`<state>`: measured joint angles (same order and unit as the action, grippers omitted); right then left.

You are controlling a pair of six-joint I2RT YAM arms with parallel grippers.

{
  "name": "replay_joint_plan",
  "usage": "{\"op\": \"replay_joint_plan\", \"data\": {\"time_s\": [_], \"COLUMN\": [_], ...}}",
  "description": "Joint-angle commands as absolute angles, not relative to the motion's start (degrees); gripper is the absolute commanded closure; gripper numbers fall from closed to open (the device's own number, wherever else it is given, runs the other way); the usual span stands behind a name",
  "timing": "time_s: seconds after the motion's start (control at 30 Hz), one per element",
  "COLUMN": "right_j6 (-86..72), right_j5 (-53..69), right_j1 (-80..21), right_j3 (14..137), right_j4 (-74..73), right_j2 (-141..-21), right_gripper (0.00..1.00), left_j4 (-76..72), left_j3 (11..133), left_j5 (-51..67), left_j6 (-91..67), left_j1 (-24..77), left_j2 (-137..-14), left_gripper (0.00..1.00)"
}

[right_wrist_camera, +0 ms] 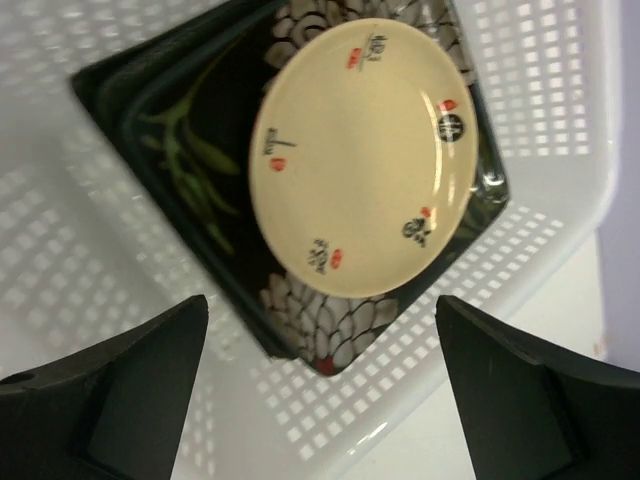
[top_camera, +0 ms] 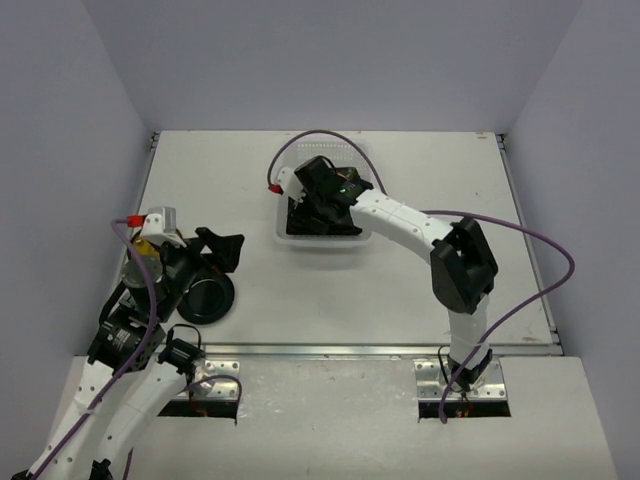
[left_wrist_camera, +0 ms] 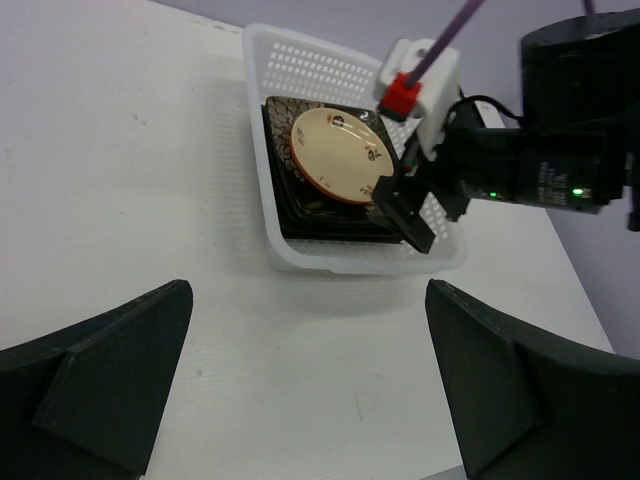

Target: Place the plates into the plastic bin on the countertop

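Note:
The plastic bin stands at the back middle of the countertop. In it a black square plate with white-red flowers lies flat, and a round beige plate rests on top of it. My right gripper hovers open just above the bin's middle, holding nothing; from above the right gripper covers most of the bin. A round black plate lies on the countertop at the near left. My left gripper is open and empty well above and behind that plate.
A yellowish round plate shows partly under the left arm near the left table edge. The left wrist view shows the bin, the beige plate and the right gripper across bare white surface. A metal rail runs along the front.

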<state>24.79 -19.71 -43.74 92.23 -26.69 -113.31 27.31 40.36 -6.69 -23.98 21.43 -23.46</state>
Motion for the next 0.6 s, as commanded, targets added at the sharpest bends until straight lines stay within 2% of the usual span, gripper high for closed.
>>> {"op": "replay_joint_plan", "data": {"time_s": [0.0,0.17,0.27,0.43,0.57], "right_j6": [1.46,-30.31,-38.28,-50.63,-61.59], "right_j5": [-3.85,6.5,6.72,0.67,-3.83], "right_j1": [-43.45,-43.79,-47.77,-58.3,-63.06], "right_j3": [91.58,71.91,61.49,54.21,54.88], "right_j4": [-26.76,-9.15,-1.14,17.25,26.16], "right_j2": [-98.68,-86.14,-84.57,-91.0,-101.94], "right_gripper": [0.01,0.01,0.01,0.01,0.08], "left_j4": [27.57,31.99,35.62,41.75,46.04], "left_j3": [41.22,43.61,47.13,50.42,49.6], "left_j5": [-12.66,-20.22,-24.86,-41.86,-49.65], "left_j6": [-25.23,-27.35,-30.07,-33.03,-37.92], "left_j1": [22.06,22.06,21.97,22.06,22.06], "left_j2": [-21.41,-21.71,-24.37,-29.8,-28.14], "left_gripper": [0.0,0.0,0.0,0.0,0.0]}}
